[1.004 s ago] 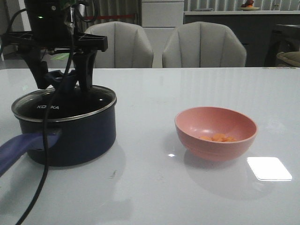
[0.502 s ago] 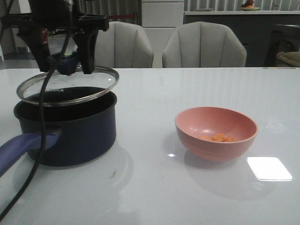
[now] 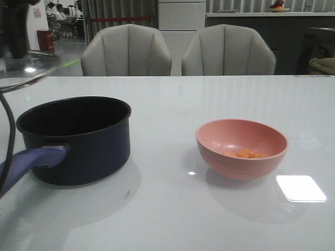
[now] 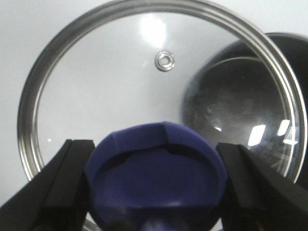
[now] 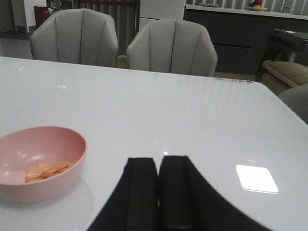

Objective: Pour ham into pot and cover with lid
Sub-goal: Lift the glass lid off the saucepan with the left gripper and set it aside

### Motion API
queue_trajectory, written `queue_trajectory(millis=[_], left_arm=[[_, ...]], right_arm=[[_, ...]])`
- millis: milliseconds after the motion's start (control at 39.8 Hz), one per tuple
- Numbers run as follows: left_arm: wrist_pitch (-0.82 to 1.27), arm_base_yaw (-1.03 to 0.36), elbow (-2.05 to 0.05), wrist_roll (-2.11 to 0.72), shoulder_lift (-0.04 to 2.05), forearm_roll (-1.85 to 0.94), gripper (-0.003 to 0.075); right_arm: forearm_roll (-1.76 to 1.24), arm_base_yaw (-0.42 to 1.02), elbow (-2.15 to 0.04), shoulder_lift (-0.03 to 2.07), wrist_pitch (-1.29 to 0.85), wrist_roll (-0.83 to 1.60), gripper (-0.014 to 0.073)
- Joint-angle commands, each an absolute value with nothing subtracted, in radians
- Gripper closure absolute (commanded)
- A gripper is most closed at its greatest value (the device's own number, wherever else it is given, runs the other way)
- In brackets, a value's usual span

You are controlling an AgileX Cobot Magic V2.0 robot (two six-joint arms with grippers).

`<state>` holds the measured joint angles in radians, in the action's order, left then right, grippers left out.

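the pot [image 3: 76, 140] is sitting uncovered on the left part of the white table [image 3: 209, 99], its black inside showing nothing in it, its purple-blue handle [image 3: 23, 164] pointing toward the near left edge. the lid [image 4: 159, 86] is hanging in the air up and to the left of the pot, clear of its rim; in the front view only part of its steel edge and glass [image 3: 29, 68] is showing at the left border. the left pincer [image 4: 156, 178] is clamping the lid's blue knob [image 4: 159, 168] between its two black fingers [image 4: 67, 178], and through the glass the wrist view is showing part of the pot's dark mouth [image 4: 245, 110] off to one side below.

the pink bowl [image 3: 242, 149] is standing on the right part of the table, well apart from the pot. the ham [image 3: 246, 153] is lying as a small orange heap on the bowl's bottom, filling only a little of it; the right wrist view is showing the same chunks [image 5: 45, 169] in the bowl [image 5: 41, 161].

the right pincer [image 5: 159, 192] is held back out of the front view, pointing level forward with the bowl ahead to its left, its fingers pressed together with nothing between them.

two grey chairs [image 3: 178, 49] are standing behind the table.
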<state>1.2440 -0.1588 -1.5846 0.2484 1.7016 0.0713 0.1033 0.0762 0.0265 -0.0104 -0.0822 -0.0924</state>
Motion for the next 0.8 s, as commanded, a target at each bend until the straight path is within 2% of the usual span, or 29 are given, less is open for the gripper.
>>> queue_trajectory(millis=[0,301,527,778], left_arm=[[1.180,-0.087,-1.525,0.229,1.600,0.071,0.0499],[1.027,0.120,-1.258,0.108,1.574,-0.030,0.0499],[0.852,0.140,-1.158,0.108,1.600,-0.030,0.0499],[0.842,0.138,-1.158,0.085,1.696,-0.042,0.0498]], right_arm=[[0.117,0.069,0.022,-0.031,0.000,-0.093,0.0454],[0.117,0.069,0.022,-0.031,0.000,-0.093,0.0454],[0.117,0.069,0.022,-0.031,0.000,-0.093,0.0454],[0.117,0.069,0.022,-0.031,0.000,-0.093,0.0454]])
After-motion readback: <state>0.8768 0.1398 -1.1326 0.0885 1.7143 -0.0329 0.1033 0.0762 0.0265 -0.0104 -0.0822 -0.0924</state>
